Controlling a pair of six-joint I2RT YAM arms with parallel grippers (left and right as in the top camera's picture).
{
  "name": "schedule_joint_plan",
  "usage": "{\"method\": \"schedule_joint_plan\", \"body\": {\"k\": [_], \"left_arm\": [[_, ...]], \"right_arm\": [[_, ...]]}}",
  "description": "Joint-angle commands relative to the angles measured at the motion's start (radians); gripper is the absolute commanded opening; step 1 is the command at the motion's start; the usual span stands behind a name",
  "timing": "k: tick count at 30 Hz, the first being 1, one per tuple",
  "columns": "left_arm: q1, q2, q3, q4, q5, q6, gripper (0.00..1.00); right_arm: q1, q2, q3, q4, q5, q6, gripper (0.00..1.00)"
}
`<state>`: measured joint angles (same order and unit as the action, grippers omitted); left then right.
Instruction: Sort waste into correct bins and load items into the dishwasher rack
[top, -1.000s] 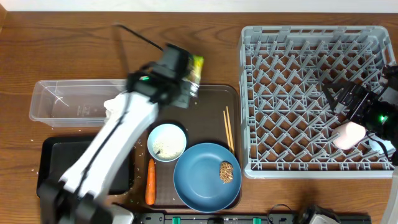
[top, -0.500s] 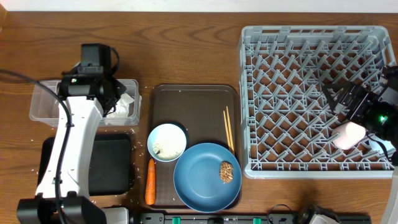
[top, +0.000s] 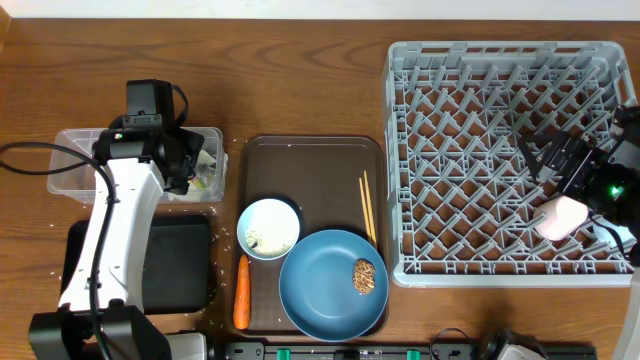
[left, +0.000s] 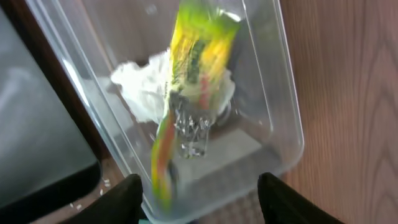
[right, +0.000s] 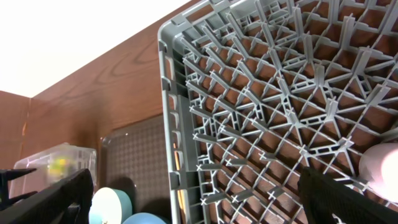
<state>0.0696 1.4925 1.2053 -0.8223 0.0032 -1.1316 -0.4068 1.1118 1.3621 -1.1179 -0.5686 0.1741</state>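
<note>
The yellow-green wrapper (left: 193, 62) is blurred and loose inside the right end of the clear tub (top: 80, 165), against the crumpled white paper (left: 143, 87). My left gripper (left: 202, 186) hovers open just above it (top: 185, 160), holding nothing. The black tray (top: 175, 265) lies in front of the tub. The carrot (top: 241, 292), blue plate (top: 320, 285) with brown lump (top: 364, 277), small bowl with rice (top: 268, 228) and chopsticks (top: 368, 208) sit on the brown serving tray. My right gripper (top: 535, 155) stands open and empty over the grey rack (top: 470, 120), next to a white-pink cup (top: 560, 217).
The brown serving tray (top: 320, 165) lies between the bins and the rack. Loose rice grains (top: 225, 240) are scattered on the table beside the black tray. The rack's near wall (right: 171, 124) stands close to the serving tray's right edge.
My left arm swung from above the serving tray over to the clear tub, carrying the wrapper, then opened; the wrapper now lies loose in the tub. The right arm has not moved.
</note>
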Motion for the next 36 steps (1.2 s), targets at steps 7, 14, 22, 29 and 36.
{"method": "schedule_joint_plan", "body": {"k": [7, 14, 22, 29, 36], "left_arm": [[-0.003, -0.175, 0.037, -0.029, 0.094, 0.317, 0.61], [-0.106, -0.254, 0.037, -0.128, 0.188, 0.771, 0.62], [-0.235, -0.209, 0.031, -0.331, 0.161, 0.918, 0.62], [-0.257, -0.170, -0.048, -0.366, 0.120, 0.879, 0.62], [-0.264, -0.144, -0.155, -0.292, 0.119, 0.879, 0.62]], "right_arm": [[0.022, 0.001, 0.003, 0.000, -0.004, -0.015, 0.99], [0.022, 0.001, 0.003, 0.021, -0.004, -0.014, 0.99], [0.022, 0.001, 0.003, 0.022, -0.004, -0.014, 0.99], [0.022, 0.001, 0.003, 0.010, -0.004, -0.014, 0.99], [0.022, 0.001, 0.003, 0.010, -0.003, -0.014, 0.99]]}}
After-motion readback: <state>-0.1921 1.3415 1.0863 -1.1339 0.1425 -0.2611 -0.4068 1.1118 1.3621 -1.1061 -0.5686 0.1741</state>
